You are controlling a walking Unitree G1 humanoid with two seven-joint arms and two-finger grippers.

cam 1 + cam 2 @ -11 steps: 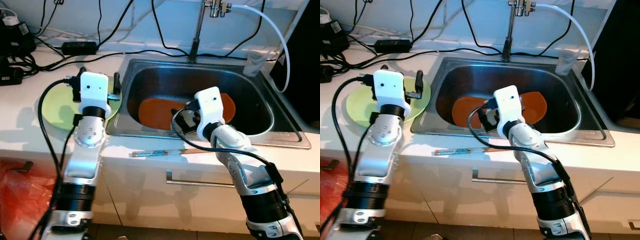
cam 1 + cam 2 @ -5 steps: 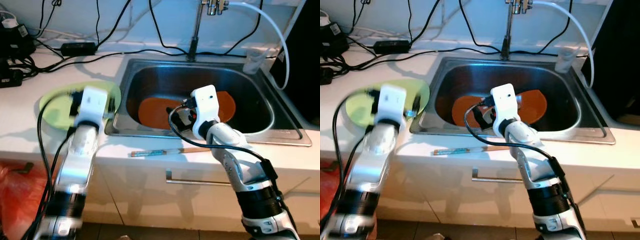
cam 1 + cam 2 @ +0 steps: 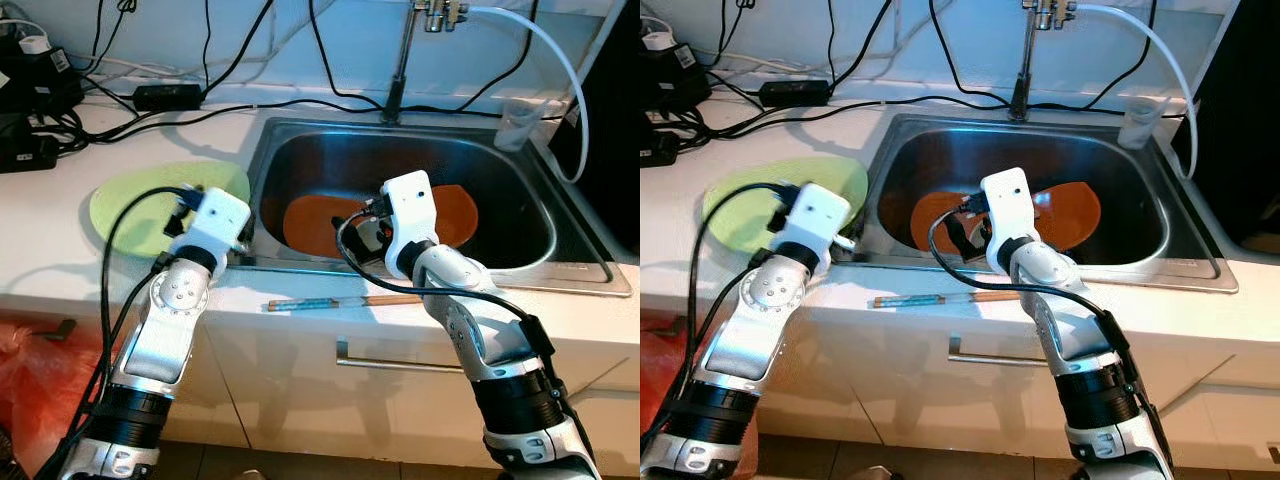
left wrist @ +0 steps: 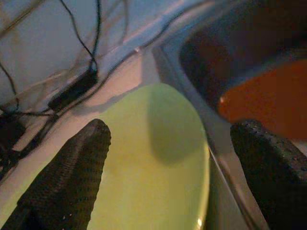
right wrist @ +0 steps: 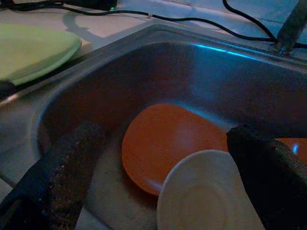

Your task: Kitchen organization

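The right gripper (image 5: 158,177), fingers spread, is poised over the round orange plate (image 5: 163,143) in the steel sink (image 3: 520,250); closing on its rim is judged next, while the left gripper (image 4: 168,163), fingers likewise spread, hovers over the round pale-green plate (image 3: 130,205) on the white tabletop (image 3: 50,250)

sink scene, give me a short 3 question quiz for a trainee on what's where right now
1. True or false: the green plate lies on the counter beside the sink, on the robot's left.
2. Which gripper reaches into the sink basin? A) left gripper B) right gripper
3. Fill in: the chopsticks lie on the counter's front edge, in front of the ____.

Key
1. True.
2. B. The right gripper, fingers apart, hangs over the orange plate and a white plate in the basin; the left gripper is open over the green plate.
3. Sink.
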